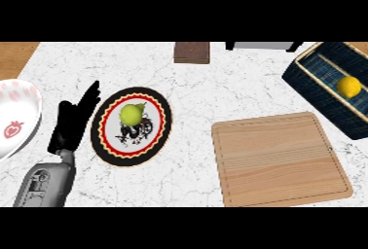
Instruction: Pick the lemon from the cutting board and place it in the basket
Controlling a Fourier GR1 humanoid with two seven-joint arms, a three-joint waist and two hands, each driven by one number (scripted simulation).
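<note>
Lemon point(349, 86) sits in the basket point(320, 97) already, so the main risk is the spread left robot hand point(70, 124) nudging the plate point(159, 131) just beside it.

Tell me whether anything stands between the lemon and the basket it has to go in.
Nothing does: the lemon already lies inside the basket, at the view's upper right, off the cutting board. The left hand rests open at the far left, beside the plate.

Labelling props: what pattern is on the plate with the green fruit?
Plate: black rim, red zigzag ring, white centre with black motif. Head view.
</note>
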